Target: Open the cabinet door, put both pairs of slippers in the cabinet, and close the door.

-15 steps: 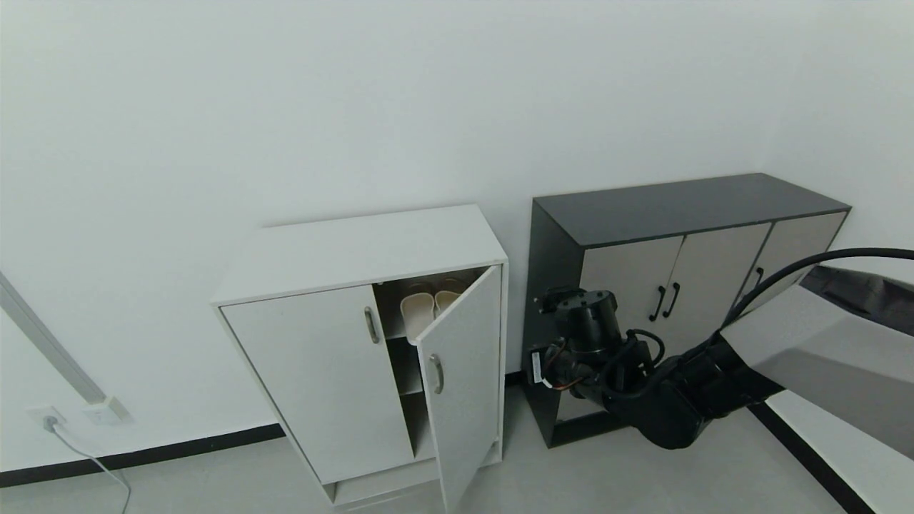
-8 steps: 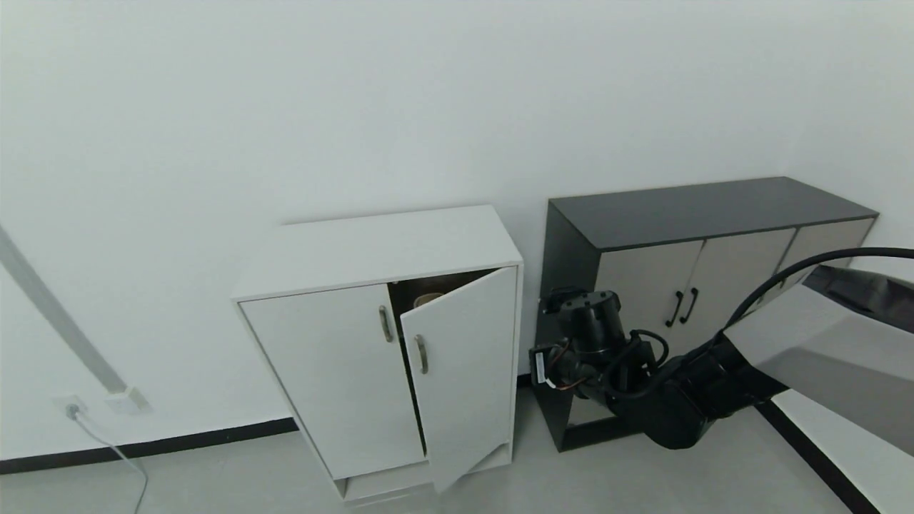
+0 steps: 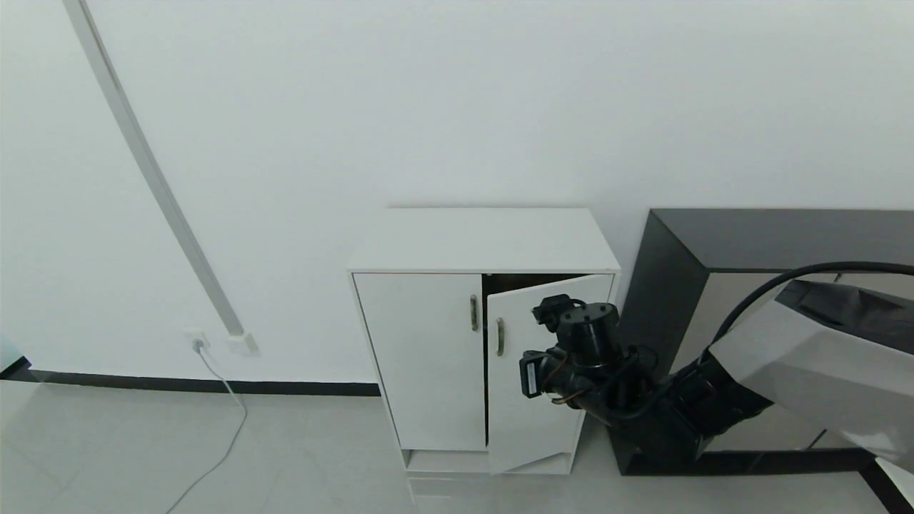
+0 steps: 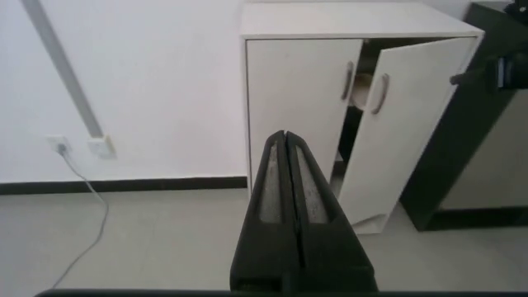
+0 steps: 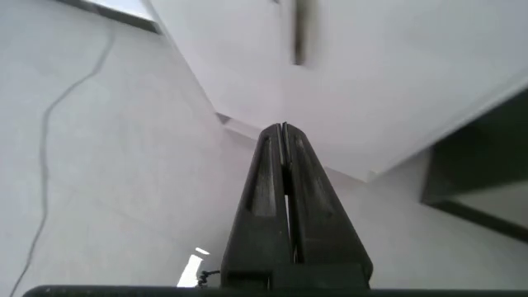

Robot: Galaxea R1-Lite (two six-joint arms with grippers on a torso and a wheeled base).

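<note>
The white cabinet [image 3: 485, 239] stands against the wall. Its left door [image 3: 421, 357] is closed and its right door [image 3: 532, 421] hangs a little ajar, with a dark gap at the top. My right arm's wrist [image 3: 578, 350] is right in front of that door, beside its handle [image 3: 500, 337]. My right gripper [image 5: 285, 132] is shut and empty, close to the door panel [image 5: 396, 91] below the handle [image 5: 302, 33]. My left gripper [image 4: 285, 139] is shut and empty, well back from the cabinet [image 4: 355, 16]. Something pale, perhaps a slipper [image 4: 360, 87], shows through the gap.
A dark cabinet [image 3: 757, 232] stands directly to the right of the white one. A wall socket with a trailing cable [image 3: 221, 407] and a slanting conduit [image 3: 150, 171] are on the left. Bare grey floor [image 3: 214, 464] lies in front.
The head camera has swung, so the whole picture shifted right. The right door has gone from wide open to nearly closed, and my right arm has followed it toward the cabinet.
</note>
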